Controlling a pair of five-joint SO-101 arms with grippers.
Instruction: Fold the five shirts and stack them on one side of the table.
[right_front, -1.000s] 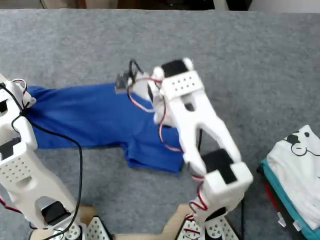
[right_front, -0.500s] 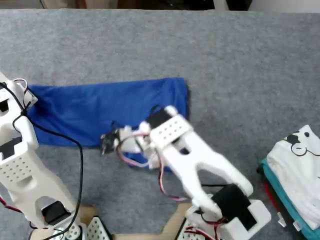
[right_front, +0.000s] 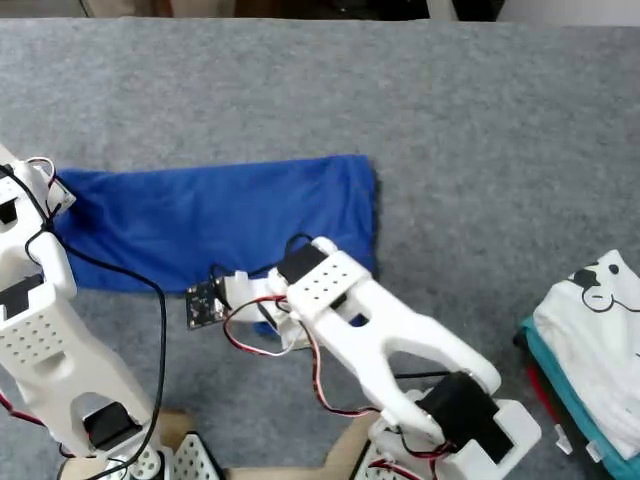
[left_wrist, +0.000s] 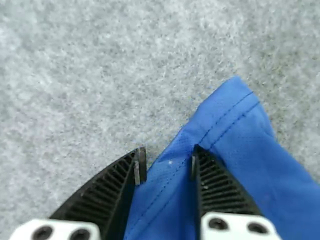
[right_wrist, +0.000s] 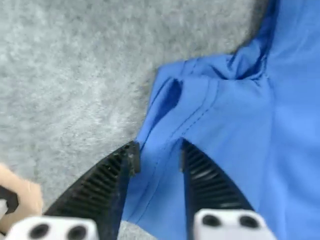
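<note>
The long blue cloth shirt (right_front: 220, 220) lies flat on the grey felt table (right_front: 470, 100). My left gripper (left_wrist: 165, 162) stands parted astride its left corner. My right gripper (right_wrist: 157, 150), also parted, straddles its near sleeve hem, which my arm hides from above. Well right of it, folded white and teal shirts (right_front: 600, 330) run off-frame.

Underneath: grey felt cover (right_front: 480, 100), whole surface; tan wooden board (right_front: 280, 474) at near edge.

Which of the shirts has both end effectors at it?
The blue shirt, spread mid-table. The white printed shirt and teal one beneath sit stacked at the right edge, untouched.
</note>
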